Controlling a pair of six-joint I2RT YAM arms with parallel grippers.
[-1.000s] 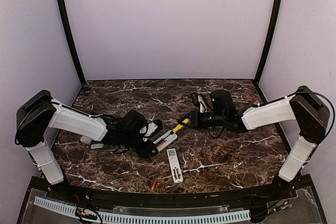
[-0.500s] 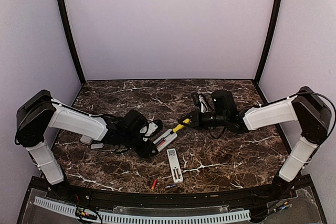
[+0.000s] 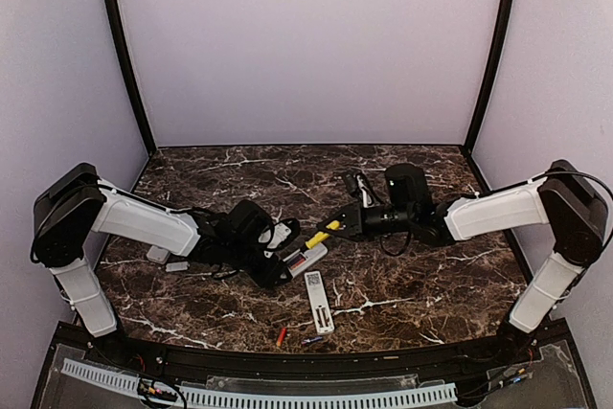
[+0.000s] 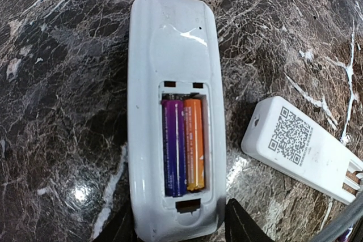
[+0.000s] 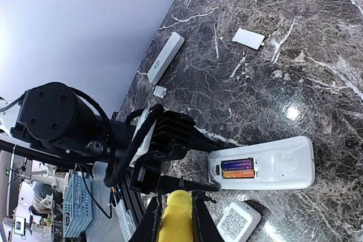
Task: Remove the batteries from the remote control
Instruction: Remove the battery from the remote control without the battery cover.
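Batteries, purple and orange, lie in the open remote held between the left gripper jaws; right gripper jaws clamp a yellow screwdriver

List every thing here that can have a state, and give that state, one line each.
remote control: back cover off, one end clamped.
two batteries: seated inside the remote control.
loose batteries: out, lying on the table.
cover plate: detached, lying flat on the table.
screwdriver: held by its yellow handle.
left gripper: shut on the remote control.
right gripper: shut on the screwdriver.
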